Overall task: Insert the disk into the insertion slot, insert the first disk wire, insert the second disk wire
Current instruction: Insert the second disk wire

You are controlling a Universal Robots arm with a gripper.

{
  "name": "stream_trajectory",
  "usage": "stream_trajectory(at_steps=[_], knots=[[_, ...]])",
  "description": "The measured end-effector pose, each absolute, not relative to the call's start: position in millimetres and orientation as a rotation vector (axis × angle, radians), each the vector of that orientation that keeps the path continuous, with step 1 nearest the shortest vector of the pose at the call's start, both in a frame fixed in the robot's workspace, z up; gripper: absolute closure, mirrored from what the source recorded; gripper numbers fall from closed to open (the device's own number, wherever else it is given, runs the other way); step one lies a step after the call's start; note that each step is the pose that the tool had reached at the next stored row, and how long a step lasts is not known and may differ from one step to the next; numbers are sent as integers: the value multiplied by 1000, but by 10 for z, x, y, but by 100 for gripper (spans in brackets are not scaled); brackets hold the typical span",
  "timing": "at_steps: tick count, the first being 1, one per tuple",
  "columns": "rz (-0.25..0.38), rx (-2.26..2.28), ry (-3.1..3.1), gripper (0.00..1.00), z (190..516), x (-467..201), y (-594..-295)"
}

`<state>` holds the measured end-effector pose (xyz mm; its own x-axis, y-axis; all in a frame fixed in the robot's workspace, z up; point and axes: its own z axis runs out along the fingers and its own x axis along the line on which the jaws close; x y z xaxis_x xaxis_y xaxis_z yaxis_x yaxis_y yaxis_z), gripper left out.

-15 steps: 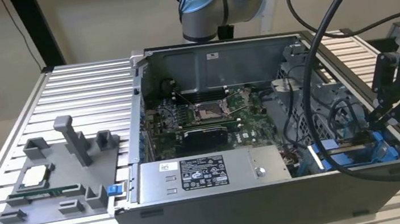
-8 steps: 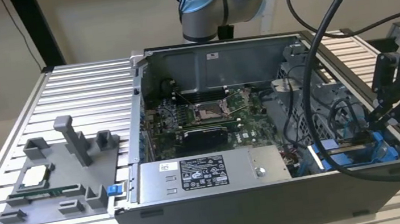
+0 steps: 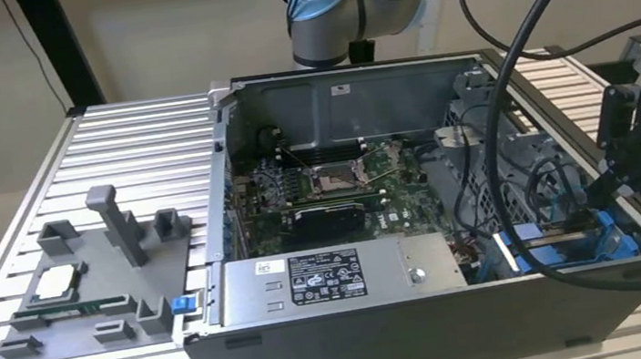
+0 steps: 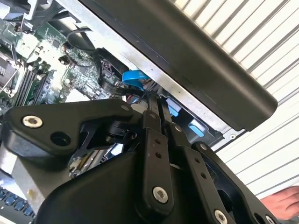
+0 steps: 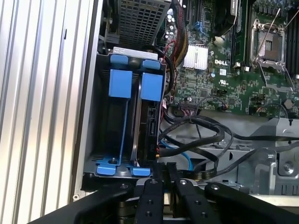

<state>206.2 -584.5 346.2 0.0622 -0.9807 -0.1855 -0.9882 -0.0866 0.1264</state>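
The disk (image 5: 148,116) stands on edge inside the insertion slot (image 5: 105,140), its blue frame tabs (image 5: 152,86) at the far end. My gripper (image 5: 163,169) hovers just off the slot's near end with its black fingers pressed close together; I cannot make out anything between them. A loop of black wires (image 5: 196,123) and a blue wire (image 5: 183,156) lie right beside the disk's connector edge. In the exterior view the gripper (image 3: 601,191) hangs over the blue slot (image 3: 573,245) at the case's right front corner. In the second wrist view the fingertips (image 4: 150,114) are beside a curved blue wire (image 4: 135,77).
The open case holds a motherboard (image 3: 334,187), a grey power-supply box (image 3: 308,282) and a perforated metal cage (image 5: 140,21). A grey fixture plate (image 3: 88,281) lies on the slatted table at the exterior view's left. A person's hand (image 4: 282,203) is near the case's outer wall.
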Motion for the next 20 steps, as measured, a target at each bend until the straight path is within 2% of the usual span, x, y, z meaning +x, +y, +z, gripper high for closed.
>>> stream_trajectory(at_steps=[20], knots=[[348,-2264,2100,100,3810,1820,-5846]])
